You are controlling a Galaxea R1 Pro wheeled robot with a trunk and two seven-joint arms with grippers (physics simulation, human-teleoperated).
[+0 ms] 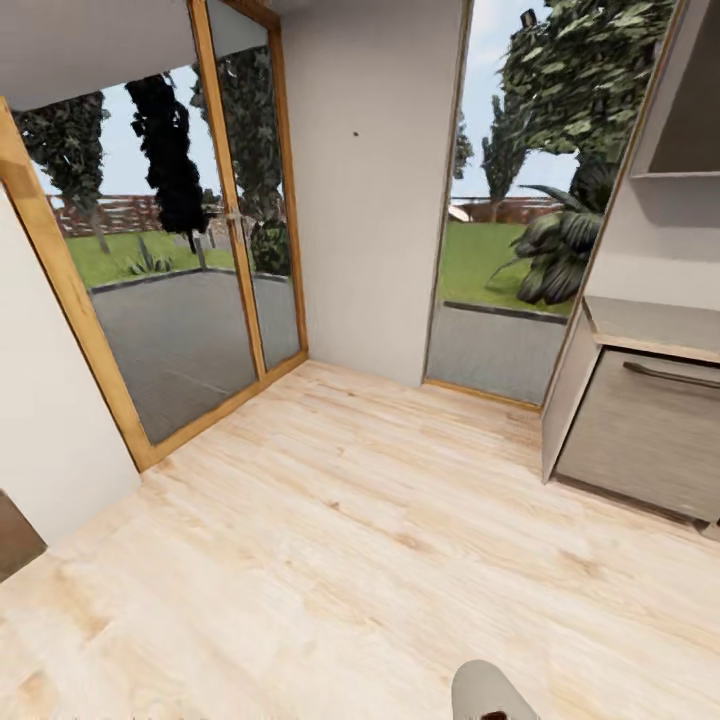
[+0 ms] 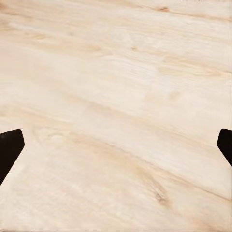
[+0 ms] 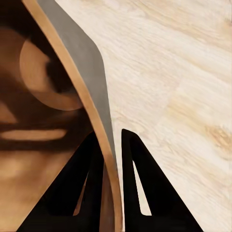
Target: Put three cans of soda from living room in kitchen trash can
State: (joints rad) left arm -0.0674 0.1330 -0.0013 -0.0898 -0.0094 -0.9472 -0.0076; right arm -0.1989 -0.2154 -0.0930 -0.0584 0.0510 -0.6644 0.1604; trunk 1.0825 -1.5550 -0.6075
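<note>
From the head view, the robot faces a corner of the kitchen: pale wood floor (image 1: 330, 540), wood-framed glass doors (image 1: 190, 300) onto a garden, a white wall, and at the right a grey cabinet with a bench (image 1: 655, 330) top and a handled drawer front. At the bottom edge a curved light grey piece (image 1: 485, 690) pokes into frame; it may be the rim of the tash can, but I cannot tell for sure.

In the left wrist view, the left claw (image 2: 116, 145) hangs over bare planks with its two dark fingertips (image 2: 9, 145) at opposite edges of the picture, spread wide and holding nothing.

In the right wrist view, the right claw (image 3: 111, 179) pinches the wall of the tash can (image 3: 89, 67), one finger inside against the brown lining, one outside on the grey. The bin hangs over the floor, seemingly carried. A pale round shape lies in its depths; whether that is the bottom or a can is unclear.

No soda can is plainly visible, so by my judgement the disposal is not confirmed and most of the task likely remains.
</note>
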